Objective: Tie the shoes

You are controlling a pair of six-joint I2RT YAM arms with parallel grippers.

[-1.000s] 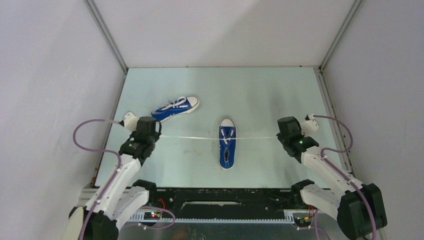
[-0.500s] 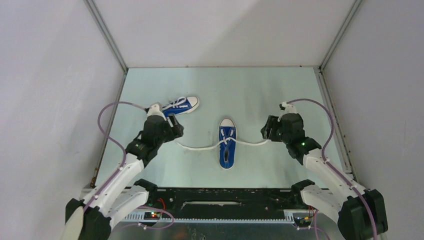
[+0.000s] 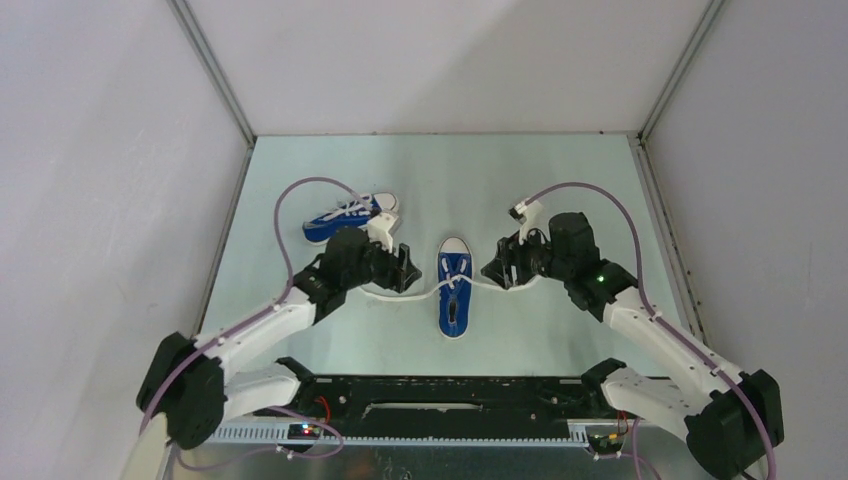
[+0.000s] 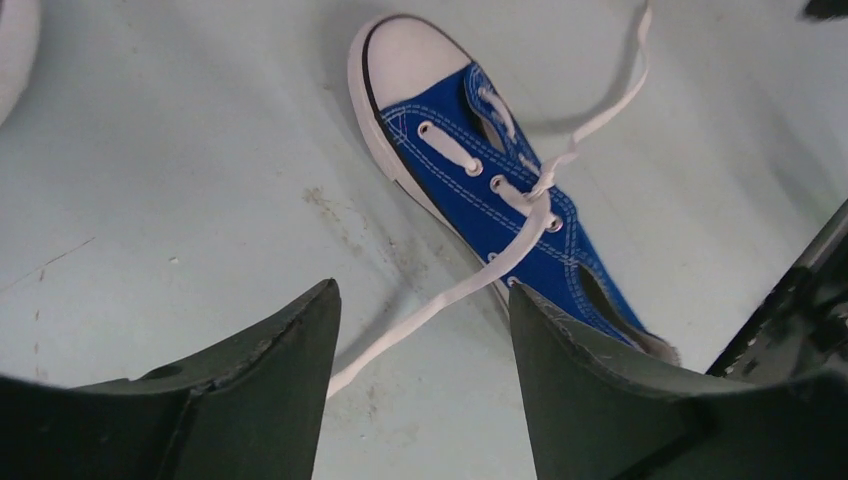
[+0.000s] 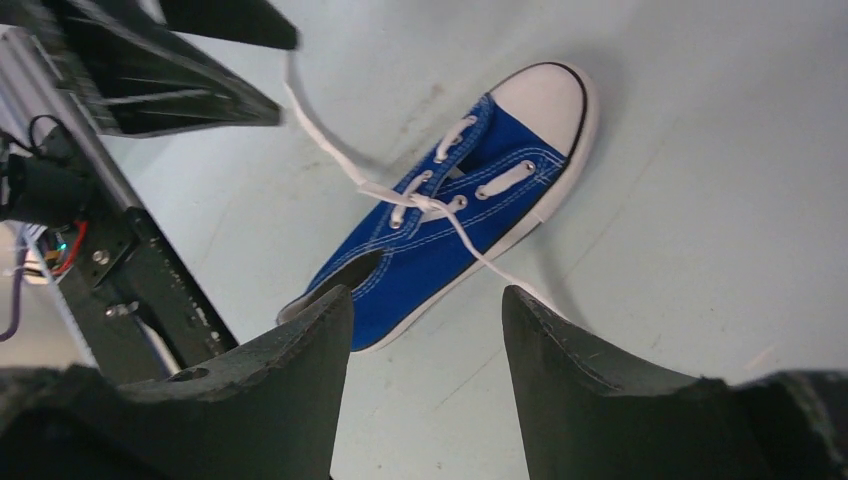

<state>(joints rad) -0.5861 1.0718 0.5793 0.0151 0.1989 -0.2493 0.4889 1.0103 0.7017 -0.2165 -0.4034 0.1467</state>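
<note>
One of the shoes, a blue sneaker with a white toe cap, lies mid-table with its toe pointing away. Its white lace lies slack on the table to both sides. The left gripper hovers open just left of it, with the lace running between the fingers untouched and the shoe ahead. My right gripper stands open just right of the shoe, holding nothing. The other shoe lies at the back left, partly behind the left arm's cable.
Grey walls close in the pale table on three sides, with metal rails along the left and right edges. A black frame with the arm bases runs along the near edge. The left gripper's fingers show in the right wrist view.
Both grippers have let go of the taut lace ends and opened. The lace has dropped slack onto the table. Both arms have swung inward to the middle shoe.
</note>
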